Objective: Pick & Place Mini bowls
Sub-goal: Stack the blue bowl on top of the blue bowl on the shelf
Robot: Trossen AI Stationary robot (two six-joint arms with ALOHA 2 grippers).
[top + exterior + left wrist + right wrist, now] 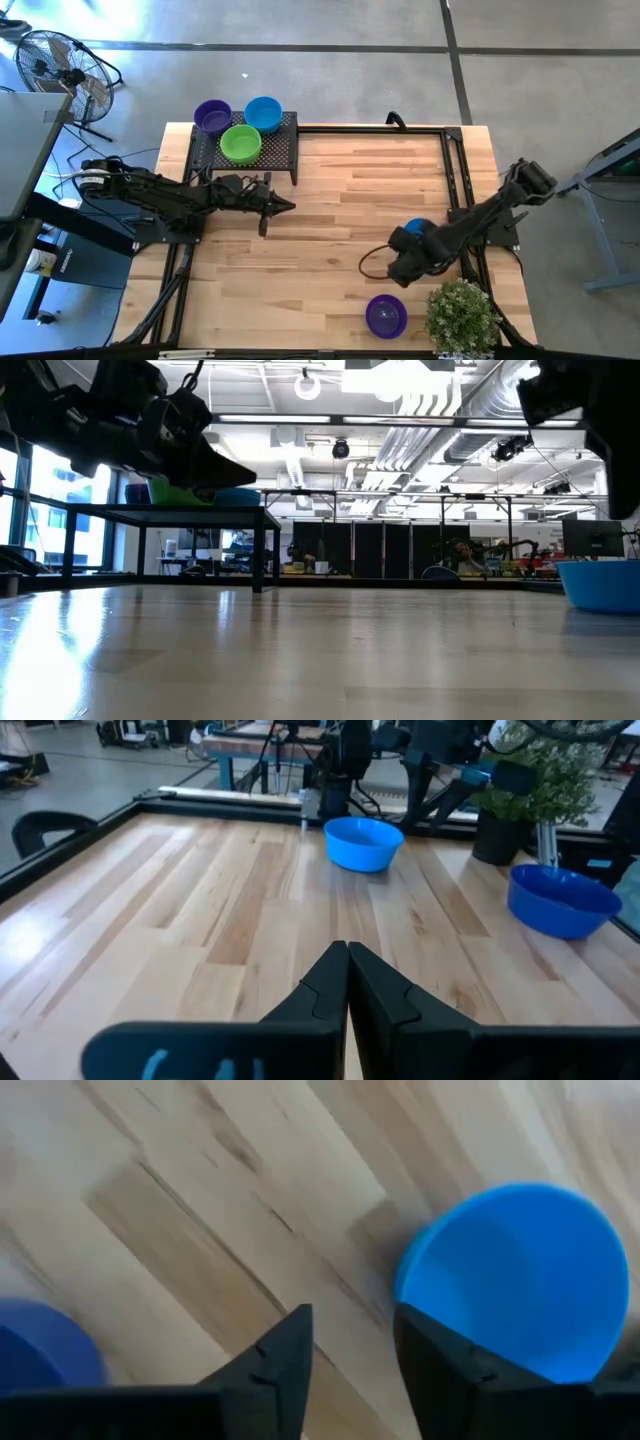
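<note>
Three mini bowls, purple (212,116), blue (263,113) and green (240,143), stand on the black mesh rack (280,150) at the table's far left. A blue bowl (420,228) rests on its base at the table's right. A purple bowl (386,315) stands near the front edge. My right gripper (350,1350) points down, open, over bare wood just beside the blue bowl (520,1280), with nothing between its fingers. My left gripper (285,207) is shut and holds nothing, level above the table next to the rack.
A small potted plant (462,315) stands at the front right corner, close to the purple bowl. A black frame rail (455,170) runs along the table's far and right sides. Bare wood lies between the two arms in the middle of the table (340,200).
</note>
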